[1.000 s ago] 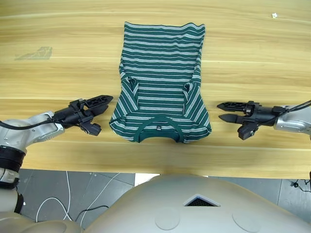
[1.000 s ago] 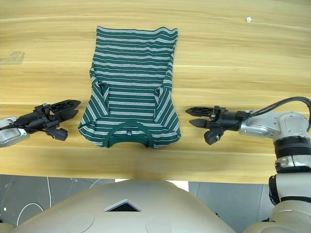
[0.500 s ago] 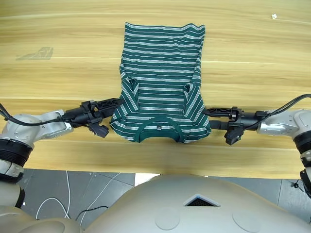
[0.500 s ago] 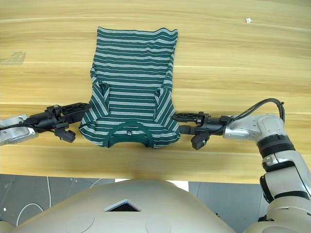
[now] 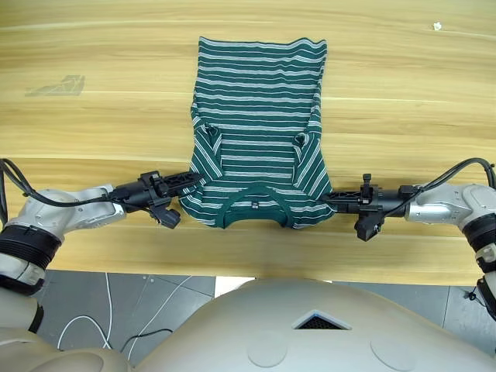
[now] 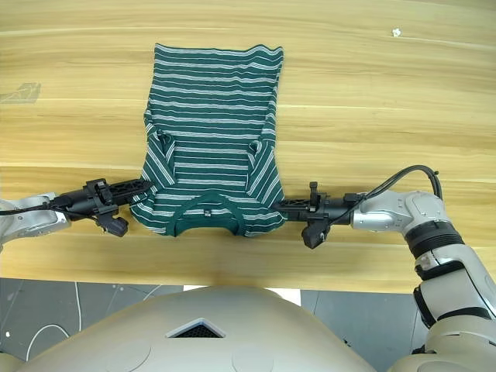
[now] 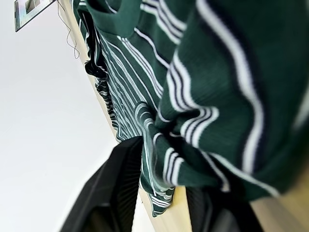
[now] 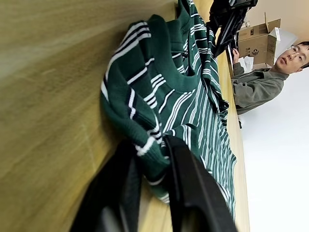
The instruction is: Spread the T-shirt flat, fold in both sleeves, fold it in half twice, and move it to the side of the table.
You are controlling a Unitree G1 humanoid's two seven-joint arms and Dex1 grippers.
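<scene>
- The T-shirt [image 5: 258, 132], green with white stripes, is lying flat on the wooden table [image 5: 403, 101]. Both sleeves are lying folded in over the body.
- Your left gripper [image 5: 194, 179] is lying low on the table at the shirt's left shoulder corner, pointing inward across the cloth.
- In the left wrist view, its fingers [image 7: 116, 183] are sitting one on each side of a bunched fold of the striped edge. They are drawn in on the cloth and are still closing on it.
- Your right gripper [image 5: 327, 198] is lying at the opposite shoulder corner, pointing inward toward the left gripper.
- In the right wrist view, its fingers [image 8: 188, 183] are closing tightly on a rolled lip of the shirt's edge, with cloth between them and the gap narrow.
- The collar is lying between your two grippers, on the shirt's near edge.
- The shirt's body is stretching away from both sets of fingertips, and the hem is lying well beyond them on the far side.
- Each gripper is touching the shirt only at its own corner, and the rest of the cloth is resting on the table.
- A small white scrap [image 5: 438, 25] is lying on the table well apart from your right gripper, far beyond and outward of it.
</scene>
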